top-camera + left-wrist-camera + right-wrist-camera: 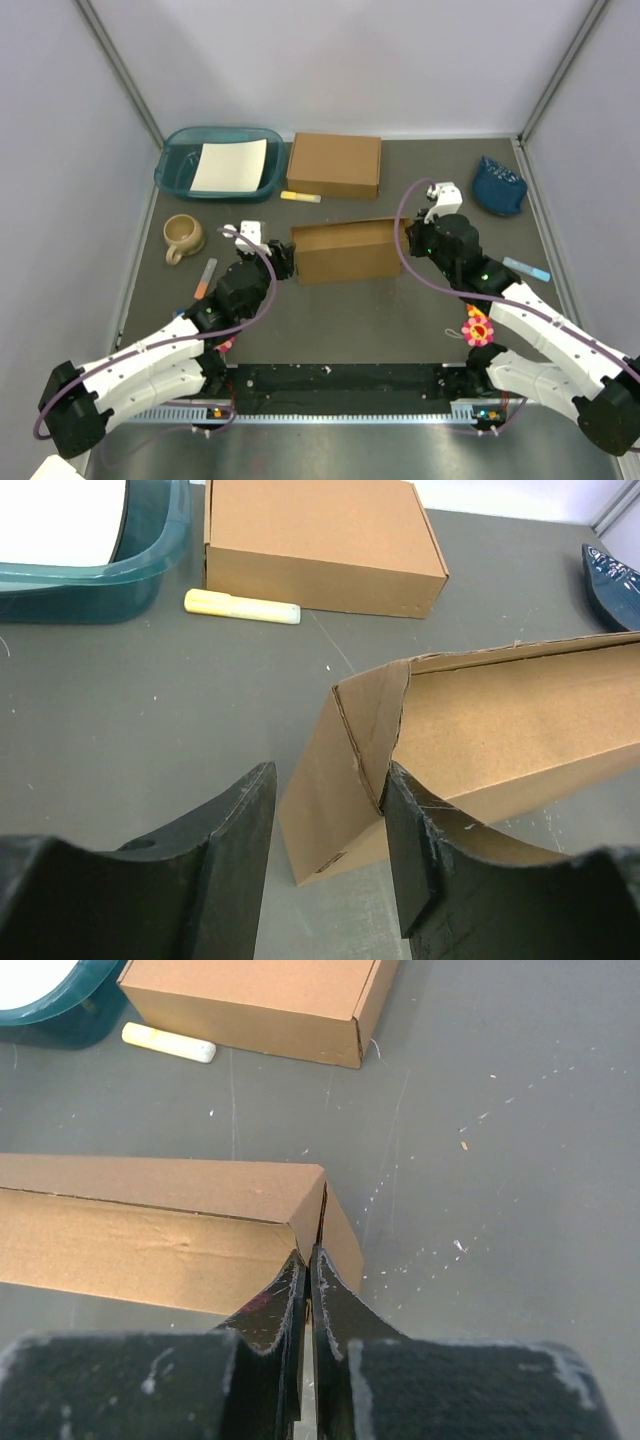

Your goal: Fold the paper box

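The paper box (pixel 345 250) is a brown cardboard mailer, partly folded, with walls standing, in the middle of the table. My left gripper (pixel 285 262) is at its left end. In the left wrist view the gripper (pixel 325 825) is open and straddles the left end wall (pixel 340 780). Its right finger (pixel 425 850) is inside the box against a folded-in flap. My right gripper (pixel 405 240) is at the right end. In the right wrist view it (pixel 308 1265) is shut on the thin end wall of the box (pixel 150 1220).
A closed twin brown box (pixel 334 165) stands behind, a yellow marker (pixel 300 197) in front of it. A teal tray (pixel 175 165) holding white paper (pixel 230 165) is at back left. A mug (pixel 183 237), an orange marker (pixel 205 277), a blue cloth (pixel 498 185), a light-blue marker (pixel 526 268) and a pink toy (pixel 477 328) lie around.
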{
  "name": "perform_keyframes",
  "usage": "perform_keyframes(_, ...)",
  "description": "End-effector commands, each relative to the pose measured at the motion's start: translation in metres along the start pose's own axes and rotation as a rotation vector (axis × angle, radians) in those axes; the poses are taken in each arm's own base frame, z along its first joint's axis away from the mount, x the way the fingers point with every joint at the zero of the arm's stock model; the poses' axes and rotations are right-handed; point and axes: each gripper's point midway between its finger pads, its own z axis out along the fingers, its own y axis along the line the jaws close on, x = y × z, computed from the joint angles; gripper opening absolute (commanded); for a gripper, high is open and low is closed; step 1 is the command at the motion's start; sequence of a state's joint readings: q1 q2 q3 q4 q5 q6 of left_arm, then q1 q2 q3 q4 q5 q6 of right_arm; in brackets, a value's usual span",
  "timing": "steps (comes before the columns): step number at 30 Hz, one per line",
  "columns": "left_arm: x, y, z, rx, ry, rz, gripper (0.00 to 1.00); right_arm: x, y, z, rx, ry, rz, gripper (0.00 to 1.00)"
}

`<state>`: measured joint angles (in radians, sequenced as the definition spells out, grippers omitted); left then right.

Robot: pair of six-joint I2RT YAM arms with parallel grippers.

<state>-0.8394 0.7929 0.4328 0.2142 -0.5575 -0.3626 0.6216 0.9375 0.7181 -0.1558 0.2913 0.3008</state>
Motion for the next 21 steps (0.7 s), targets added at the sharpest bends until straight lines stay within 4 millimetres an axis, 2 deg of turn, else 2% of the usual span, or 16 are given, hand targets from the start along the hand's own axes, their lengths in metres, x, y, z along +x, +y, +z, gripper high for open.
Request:
perform_keyframes(1,-0.03,-0.007,-0.001,0.008,-0.049,0.001,0.52,0.04,-0.005,-0.004,0.017,0.164,-0.036,0.0)
perform_keyframes(10,-0.067,-0.025,0.006,0.055,-0.103,-0.035,0.54,0.039,-0.003,-0.005,0.01,0.167,-0.031,0.0)
perform_keyframes(13,-0.068,-0.028,0.01,0.058,-0.095,-0.019,0.53,0.037,-0.002,-0.005,0.007,0.162,-0.029,0.0)
perform_keyframes(17,-0.057,-0.024,0.014,0.045,-0.062,-0.007,0.47,0.037,-0.001,-0.004,0.001,0.164,-0.028,0.0)
perform_keyframes(21,-0.047,-0.021,0.013,0.045,-0.037,0.001,0.45,0.039,-0.001,-0.004,-0.001,0.168,-0.035,0.0)
